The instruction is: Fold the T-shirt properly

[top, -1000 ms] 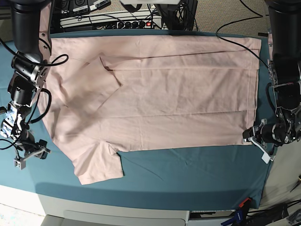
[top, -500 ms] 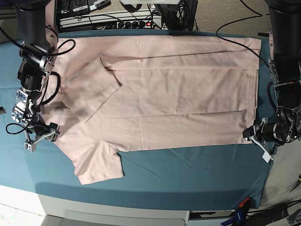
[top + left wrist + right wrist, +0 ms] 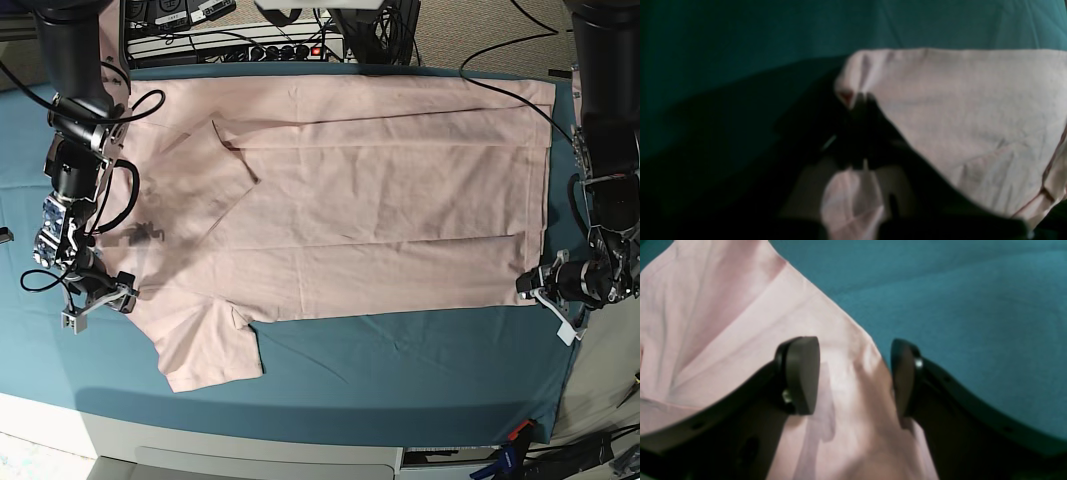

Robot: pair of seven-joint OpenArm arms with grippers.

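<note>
The pale pink T-shirt (image 3: 380, 200) lies spread flat, plain side up, with its top part folded over along a long crease. One sleeve (image 3: 210, 350) points toward the front edge. At the shirt's near right corner my left gripper (image 3: 530, 287) is shut on the fabric. In the left wrist view the gripper (image 3: 860, 100) pinches that corner of the T-shirt (image 3: 973, 110). My right gripper (image 3: 98, 308) is at the shirt's left edge above the sleeve. In the right wrist view it (image 3: 853, 376) stands open, one of its fingers (image 3: 800, 373) over the T-shirt (image 3: 740, 340) and the other at the hem.
A teal table cloth (image 3: 400, 370) covers the table under the shirt. A power strip and cables (image 3: 240, 45) run along the back edge. A black cable (image 3: 500, 90) crosses the shirt's far right corner. The table's white front edge (image 3: 250, 440) is near.
My right arm has swung in from the left, bringing its open gripper from the bare cloth onto the shirt's left edge. The left gripper has stayed shut on the corner.
</note>
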